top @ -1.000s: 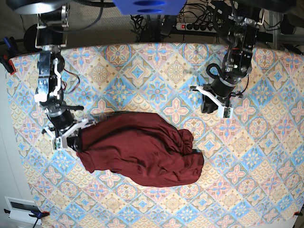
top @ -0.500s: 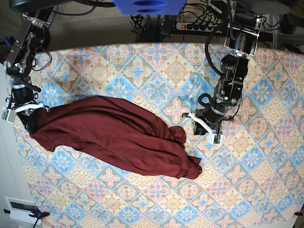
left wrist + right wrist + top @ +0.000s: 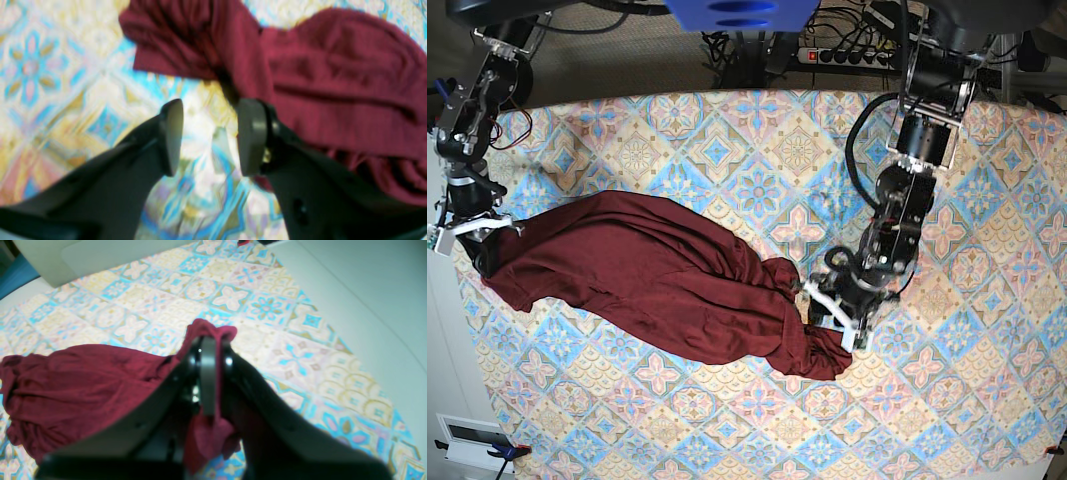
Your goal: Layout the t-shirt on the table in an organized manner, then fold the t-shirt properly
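**Maroon shirt stretched across patterned tabletop**

Right hand point(image 3: 467, 238) pinches the t-shirt point(image 3: 657, 285) at the tabletop point(image 3: 727, 140) edge. The shirt lies bunched diagonally. Left hand point(image 3: 208, 136), fingers spread, sits at its crumpled end. A power strip point(image 3: 847, 55) lies behind; no legible writing.

A: What is different now?
B: The left gripper point(image 3: 831, 318) is lower in the base view and now hovers near the t-shirt's lower right end; its jaws are now apart.
A: And the cloth?
B: It is stretched longer towards the left edge.
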Tool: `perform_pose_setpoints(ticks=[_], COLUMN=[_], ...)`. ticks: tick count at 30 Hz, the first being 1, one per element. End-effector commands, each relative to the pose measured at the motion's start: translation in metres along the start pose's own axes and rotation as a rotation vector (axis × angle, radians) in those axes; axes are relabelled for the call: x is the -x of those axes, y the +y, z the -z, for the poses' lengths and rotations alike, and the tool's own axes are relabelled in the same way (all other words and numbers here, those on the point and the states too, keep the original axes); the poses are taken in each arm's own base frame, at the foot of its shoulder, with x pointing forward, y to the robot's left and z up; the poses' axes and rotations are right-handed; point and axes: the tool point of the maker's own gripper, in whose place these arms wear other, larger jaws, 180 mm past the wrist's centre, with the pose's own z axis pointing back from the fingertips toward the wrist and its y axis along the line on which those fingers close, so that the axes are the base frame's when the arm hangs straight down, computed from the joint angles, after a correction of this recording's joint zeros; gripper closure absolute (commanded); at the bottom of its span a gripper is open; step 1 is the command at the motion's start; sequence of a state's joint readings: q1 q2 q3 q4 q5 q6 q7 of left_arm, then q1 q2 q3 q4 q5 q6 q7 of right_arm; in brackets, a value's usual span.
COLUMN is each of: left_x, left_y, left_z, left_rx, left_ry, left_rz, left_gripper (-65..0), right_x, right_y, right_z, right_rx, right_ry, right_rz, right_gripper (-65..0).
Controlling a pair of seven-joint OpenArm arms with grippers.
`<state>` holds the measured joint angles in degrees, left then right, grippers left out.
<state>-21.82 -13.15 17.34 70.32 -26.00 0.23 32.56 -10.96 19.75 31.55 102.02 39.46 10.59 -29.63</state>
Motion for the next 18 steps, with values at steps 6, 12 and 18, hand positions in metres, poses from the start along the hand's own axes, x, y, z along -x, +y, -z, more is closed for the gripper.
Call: perform_pose_setpoints(ticks=[6, 12, 18], left_x=[-0.013, -0.017, -0.069], left_y=[-0.025, -0.054, -0.067], left_z=[0.038, 0.061, 0.061], left_rx=[0.017, 0.039, 0.054], left_ry=[0.022, 0.017, -0.106], left_rz=[-0.03, -0.004, 0.002], left_gripper=[-28.1, -24.4, 0.0], right_x=[-0.019, -0.012, -0.005], right_y=[0.002, 0.014, 0.021], right_z=[-0.001, 0.001, 0.003], right_rx=[-0.015, -0.043, -0.063], right_ry=[-0.058, -0.038, -0.023], right_rz=[-0.016, -0.02, -0.019], right_gripper=[0.0, 0.0, 0.0])
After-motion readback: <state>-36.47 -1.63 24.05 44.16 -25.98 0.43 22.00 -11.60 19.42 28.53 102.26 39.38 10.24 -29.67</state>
